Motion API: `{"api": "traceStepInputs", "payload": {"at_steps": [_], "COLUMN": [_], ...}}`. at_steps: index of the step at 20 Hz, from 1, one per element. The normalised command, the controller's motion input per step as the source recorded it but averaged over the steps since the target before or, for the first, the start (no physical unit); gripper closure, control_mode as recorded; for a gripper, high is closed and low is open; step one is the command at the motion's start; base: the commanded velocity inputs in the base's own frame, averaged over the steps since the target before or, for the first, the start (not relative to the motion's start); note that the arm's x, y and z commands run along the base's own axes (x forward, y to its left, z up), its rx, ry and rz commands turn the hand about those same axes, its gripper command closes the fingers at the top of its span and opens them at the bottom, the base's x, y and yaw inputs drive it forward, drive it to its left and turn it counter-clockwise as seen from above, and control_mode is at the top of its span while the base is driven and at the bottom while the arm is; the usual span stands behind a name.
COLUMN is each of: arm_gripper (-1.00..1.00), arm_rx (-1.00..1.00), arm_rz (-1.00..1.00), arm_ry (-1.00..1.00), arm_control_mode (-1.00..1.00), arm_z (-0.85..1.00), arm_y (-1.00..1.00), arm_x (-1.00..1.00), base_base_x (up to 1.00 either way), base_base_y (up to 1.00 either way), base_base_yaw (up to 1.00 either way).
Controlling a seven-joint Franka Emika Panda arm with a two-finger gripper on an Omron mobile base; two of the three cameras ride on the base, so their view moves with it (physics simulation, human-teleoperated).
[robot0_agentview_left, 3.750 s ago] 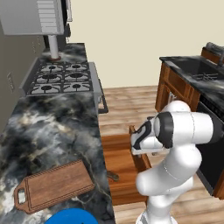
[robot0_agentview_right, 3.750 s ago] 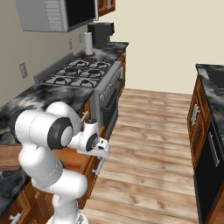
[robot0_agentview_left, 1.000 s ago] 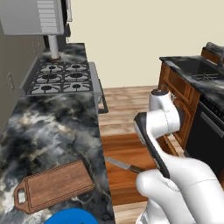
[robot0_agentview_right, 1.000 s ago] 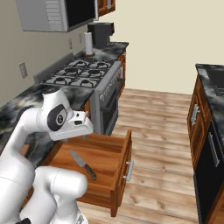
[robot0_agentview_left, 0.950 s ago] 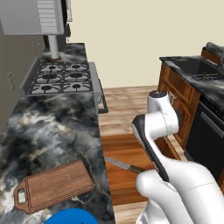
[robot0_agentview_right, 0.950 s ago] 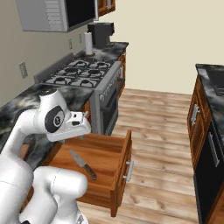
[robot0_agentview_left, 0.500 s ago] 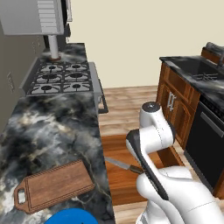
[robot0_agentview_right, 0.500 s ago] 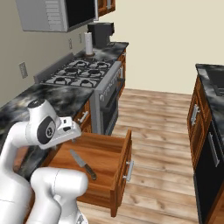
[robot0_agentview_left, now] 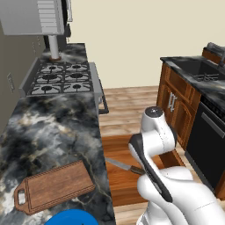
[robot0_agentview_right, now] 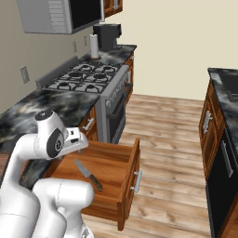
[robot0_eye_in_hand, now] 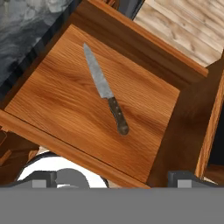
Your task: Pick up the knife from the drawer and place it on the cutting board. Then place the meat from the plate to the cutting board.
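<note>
Fingers stand wide apart and empty, high over the open drawer (robot0_eye_in_hand: pixel 52 100), looking straight down into it. Below them the knife (robot0_eye_in_hand: pixel 105 89) lies flat on the drawer floor, alone in there, its long axis running diagonally: blade toward the counter side, dark handle toward the drawer front. I judge the jaws must turn across that line before descending. On the counter, the cutting board (robot0_agentview_left: pixel 55 186) lies bare, with the plate (robot0_agentview_left: pixel 70 218) just near of it.
</note>
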Motion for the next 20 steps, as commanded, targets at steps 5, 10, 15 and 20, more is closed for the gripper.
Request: {"api": "traceStepInputs", "payload": {"at_steps": [5, 10, 15, 20], "arm_gripper": [-1.00, -1.00, -1.00, -1.00], "arm_rx": [0.14, 0.02, -0.02, -0.01], "arm_rz": [0.00, 0.00, 0.00, 0.00], "arm_ry": [0.00, 0.01, 0.13, 0.08], "arm_control_mode": [-1.00, -1.00, -1.00, -1.00], "arm_z": [-0.21, -0.19, -0.22, -0.33], "arm_y": [0.00, 0.00, 0.00, 0.00], "arm_x": [0.28, 0.29, 0.23, 0.14], "base_base_x": [0.00, 0.00, 0.00, 0.00], "base_base_y": [0.00, 0.00, 0.00, 0.00], "base_base_yaw": [0.00, 0.00, 0.00, 0.00]}}
